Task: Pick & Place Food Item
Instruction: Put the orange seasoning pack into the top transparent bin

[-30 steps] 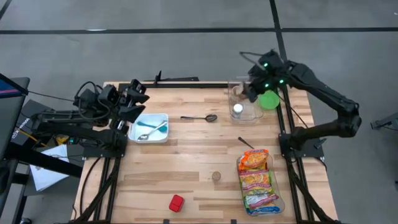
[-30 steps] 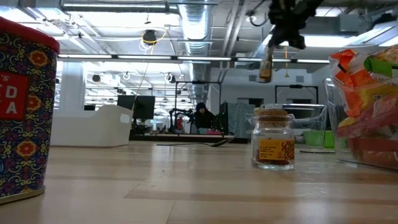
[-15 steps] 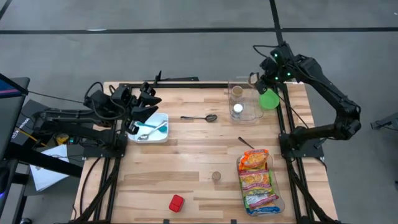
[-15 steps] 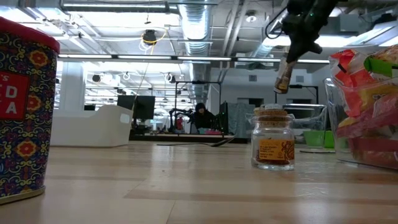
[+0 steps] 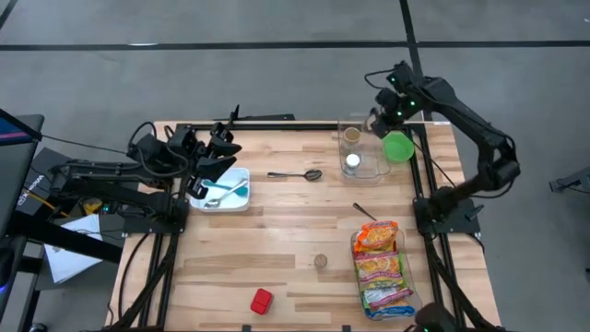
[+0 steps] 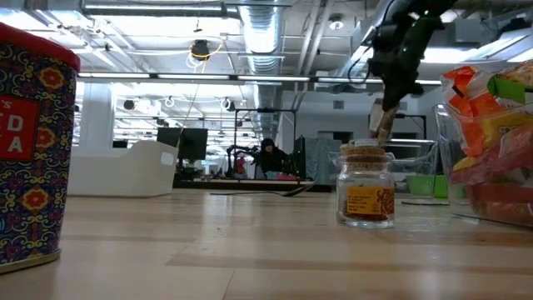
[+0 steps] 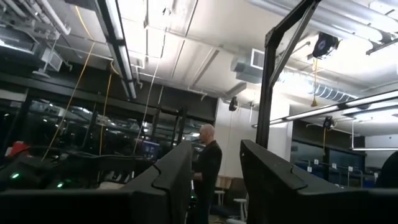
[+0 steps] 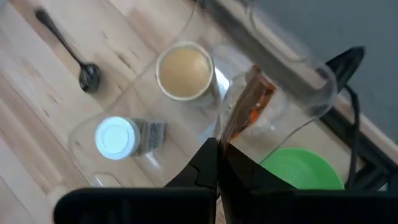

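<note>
My right gripper is at the table's far right, over a clear container, shut on a thin brown and orange packet. The packet also shows in the low view, below the gripper. The container holds a cork-lidded jar and a white-lidded jar, both standing on its floor. My left gripper is open and empty above a white square dish at the far left. Its fingers point up on a slant into the room in the left wrist view. My right gripper pinches the packet's near end between its two fingers, which lie along it. The fingers point down on a slant. The packet sticks out past the fingertips and hangs tilted, clear of the table, its free end over the container's far rim.
A green bowl stands right of the container. A spoon lies mid-table and another lies in the dish. A clear tray of noodle packets, a small jar and a red tin stand nearer the front.
My right gripper has gone down and a little toward the far right corner with the packet, which has tipped from upright to slanted and hangs lower. My left gripper has moved a little toward the table's right, over the white dish.
</note>
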You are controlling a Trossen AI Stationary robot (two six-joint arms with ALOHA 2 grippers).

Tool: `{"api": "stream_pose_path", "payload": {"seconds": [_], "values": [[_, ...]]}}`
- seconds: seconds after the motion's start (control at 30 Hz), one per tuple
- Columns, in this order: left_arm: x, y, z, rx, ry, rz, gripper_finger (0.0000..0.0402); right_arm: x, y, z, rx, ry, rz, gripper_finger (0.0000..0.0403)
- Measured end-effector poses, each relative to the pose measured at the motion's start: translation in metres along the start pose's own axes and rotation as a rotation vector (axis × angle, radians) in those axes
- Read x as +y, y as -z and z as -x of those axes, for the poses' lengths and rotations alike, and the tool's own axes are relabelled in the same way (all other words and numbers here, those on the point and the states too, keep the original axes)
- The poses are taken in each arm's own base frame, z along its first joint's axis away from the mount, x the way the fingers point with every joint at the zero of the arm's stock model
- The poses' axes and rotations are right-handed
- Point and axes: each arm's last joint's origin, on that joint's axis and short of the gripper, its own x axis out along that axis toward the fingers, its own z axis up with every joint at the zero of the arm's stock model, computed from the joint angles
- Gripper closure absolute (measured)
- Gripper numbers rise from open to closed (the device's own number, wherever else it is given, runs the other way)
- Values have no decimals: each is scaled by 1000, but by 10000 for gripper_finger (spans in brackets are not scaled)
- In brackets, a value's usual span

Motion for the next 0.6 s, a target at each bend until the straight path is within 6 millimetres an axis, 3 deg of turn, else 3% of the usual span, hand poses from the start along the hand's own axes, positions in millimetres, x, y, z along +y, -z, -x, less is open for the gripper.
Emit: {"api": "stream_pose_path", "payload": {"seconds": [0.23,0.6], "values": [[0,0,0,1,0,8,271,-6,0,-22,129,-26,16,403],[0,0,0,0,-2,2,271,6,6,-25,225,-89,30,403]]}}
